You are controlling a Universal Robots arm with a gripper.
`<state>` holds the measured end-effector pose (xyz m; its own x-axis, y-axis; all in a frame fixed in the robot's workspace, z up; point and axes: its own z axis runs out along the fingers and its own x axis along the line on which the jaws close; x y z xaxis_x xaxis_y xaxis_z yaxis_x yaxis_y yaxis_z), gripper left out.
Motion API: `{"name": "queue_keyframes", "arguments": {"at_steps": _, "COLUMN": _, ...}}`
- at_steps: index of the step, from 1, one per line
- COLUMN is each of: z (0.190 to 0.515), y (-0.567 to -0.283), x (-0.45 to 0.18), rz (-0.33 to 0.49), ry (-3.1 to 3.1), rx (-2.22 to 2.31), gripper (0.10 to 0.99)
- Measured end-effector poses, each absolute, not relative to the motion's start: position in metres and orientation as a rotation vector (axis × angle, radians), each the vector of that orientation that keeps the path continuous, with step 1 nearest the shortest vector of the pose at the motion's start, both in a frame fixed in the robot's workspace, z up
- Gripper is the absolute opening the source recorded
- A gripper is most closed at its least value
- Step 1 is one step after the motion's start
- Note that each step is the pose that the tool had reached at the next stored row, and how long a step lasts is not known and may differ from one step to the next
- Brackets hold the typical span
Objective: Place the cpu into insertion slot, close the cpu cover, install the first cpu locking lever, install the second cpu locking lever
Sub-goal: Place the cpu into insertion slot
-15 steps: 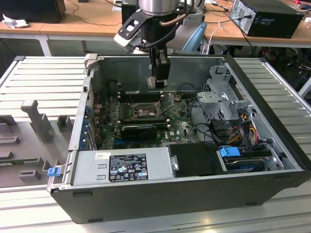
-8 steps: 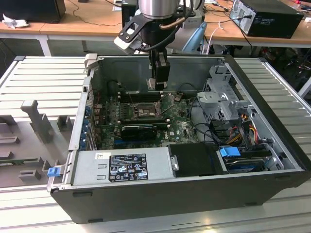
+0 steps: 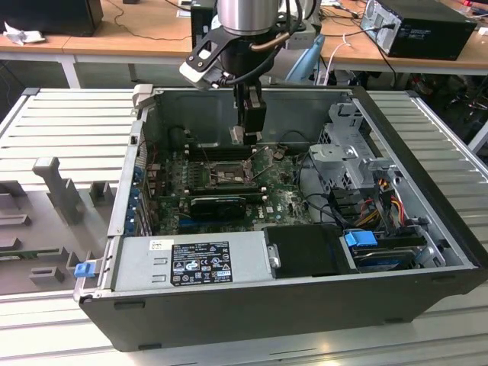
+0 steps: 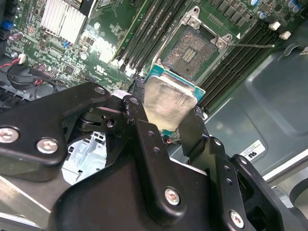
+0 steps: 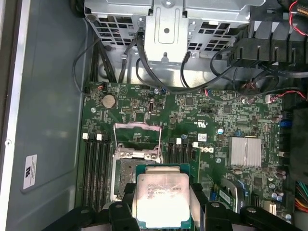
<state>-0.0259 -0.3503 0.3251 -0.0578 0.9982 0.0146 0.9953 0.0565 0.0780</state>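
1. The gripper is clenched on the cpu, one black finger against each of two opposite edges. The chip's pale metal top faces the cameras in both wrist views.
2. In the first wrist view the cpu overlaps one side of the insertion slot. In the exterior view the gripper hangs above the board, not touching it.
3. In the second wrist view the insertion slot shows its dark centre uncovered, just beyond the chip.
4. The cpu cover stands swung open at the slot's far edge.
5. Long black memory slots run along both sides of the slot on the green motherboard. A finned heatsink sits well apart.
6. The board lies inside an open computer case, which rests on a ribbed metal counter.
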Motion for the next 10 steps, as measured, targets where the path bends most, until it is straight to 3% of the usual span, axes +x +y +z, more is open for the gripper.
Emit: {"name": "queue_keyframes", "arguments": {"at_steps": 10, "z": 0.3169, "y": -0.3502, "x": -0.0259, "rz": 0.103, "ry": 2.245, "rx": 2.133, "gripper": 0.525}}
